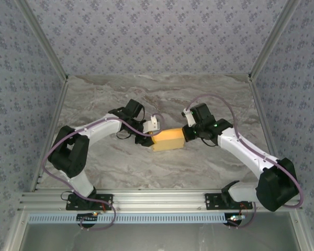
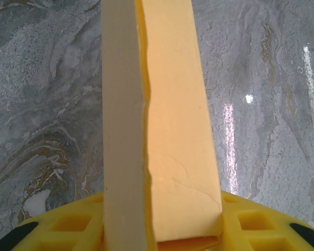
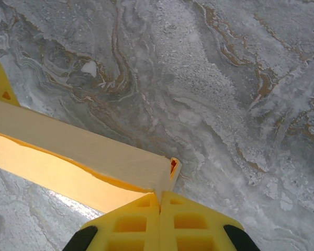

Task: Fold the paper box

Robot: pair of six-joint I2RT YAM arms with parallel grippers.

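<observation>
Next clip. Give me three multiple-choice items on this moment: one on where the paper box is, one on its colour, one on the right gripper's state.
1. Where is the paper box?
A) between the left gripper and the right gripper
B) against the far wall
C) beside the left arm's base
2. What colour is it?
A) blue
B) green
C) yellow-orange
3. How do the right gripper's fingers stand?
A) wide apart
B) pressed together
C) half open
Answers: 1 A, each gripper sits at one end of it; 2 C, its faces show yellow-orange; 3 B, they meet with no gap.
</observation>
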